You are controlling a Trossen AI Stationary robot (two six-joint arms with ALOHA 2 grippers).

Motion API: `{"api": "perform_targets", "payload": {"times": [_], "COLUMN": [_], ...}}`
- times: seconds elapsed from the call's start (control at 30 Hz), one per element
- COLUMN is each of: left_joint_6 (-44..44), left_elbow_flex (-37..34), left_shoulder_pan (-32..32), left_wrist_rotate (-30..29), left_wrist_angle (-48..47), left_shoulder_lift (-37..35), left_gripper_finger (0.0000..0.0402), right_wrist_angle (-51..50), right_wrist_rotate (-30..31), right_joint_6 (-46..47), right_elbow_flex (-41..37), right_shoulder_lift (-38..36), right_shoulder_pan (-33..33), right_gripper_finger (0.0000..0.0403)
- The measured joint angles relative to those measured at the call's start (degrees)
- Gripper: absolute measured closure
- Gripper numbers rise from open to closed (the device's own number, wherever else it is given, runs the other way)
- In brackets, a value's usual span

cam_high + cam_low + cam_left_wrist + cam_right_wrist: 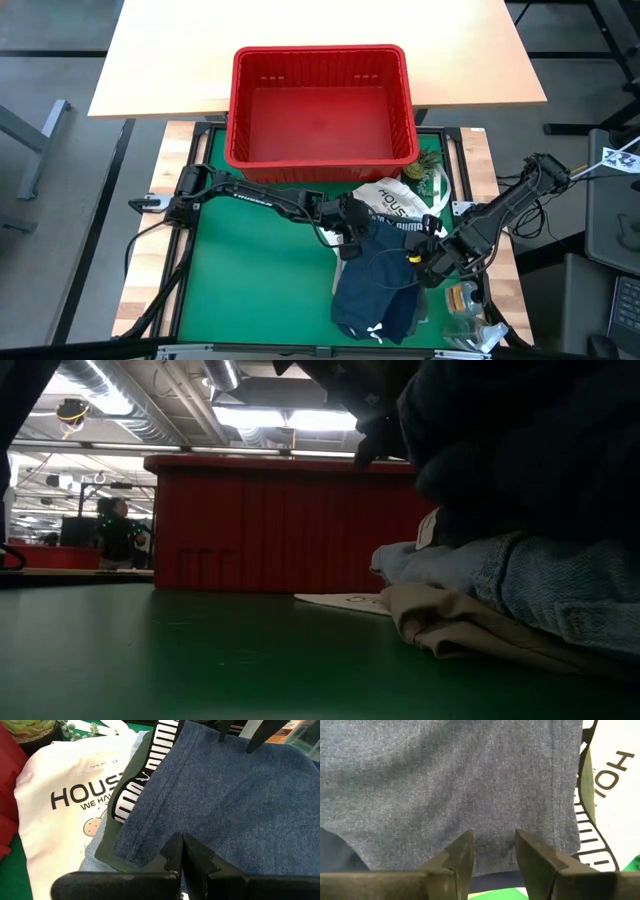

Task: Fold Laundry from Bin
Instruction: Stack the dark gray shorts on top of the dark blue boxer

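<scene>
The bin is a rectangular red plastic basket with a thick rim and rows of small slots high in its walls; it stands at the far edge of the green mat, partly on the pale wooden table beyond. The laundry lies in a soft heap on the mat in front of the bin's right half, outside it. Uppermost are the navy shorts, a heathered, finely knitted blue cloth with double-stitched seams, lying over a black waistband bearing bold white letters. Under them shows a thin edge of a dark olive-green garment, and in the low view a faded light blue denim garment rests on a creased beige garment flat on the mat. A white tote bag with black lettering lies between the heap and the bin, touching both garments' edge. The left gripper sits at the far edge of the shorts, its two dark fingers pressed together with the hem of the navy cloth just at their tips; whether cloth is pinched between them cannot be told. The right gripper is at the shorts' right side, its fingers standing apart just above the blue fabric, which fills the space behind and between them without being clamped.
</scene>
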Motion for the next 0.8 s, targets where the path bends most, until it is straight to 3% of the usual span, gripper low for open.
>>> {"api": "perform_targets", "payload": {"times": [0.8], "left_joint_6": [1.25], "left_elbow_flex": [-0.09], "left_shoulder_pan": [0.03], "left_wrist_rotate": [-1.69], "left_wrist_angle": [0.35], "left_shoulder_lift": [3.52], "left_gripper_finger": [0.0399], "right_wrist_angle": [0.22], "right_wrist_rotate": [6.63], "right_joint_6": [0.02], "right_elbow_flex": [-0.04], "right_shoulder_lift": [0.26], "right_shoulder_pan": [0.0], "right_gripper_finger": [0.026]}}
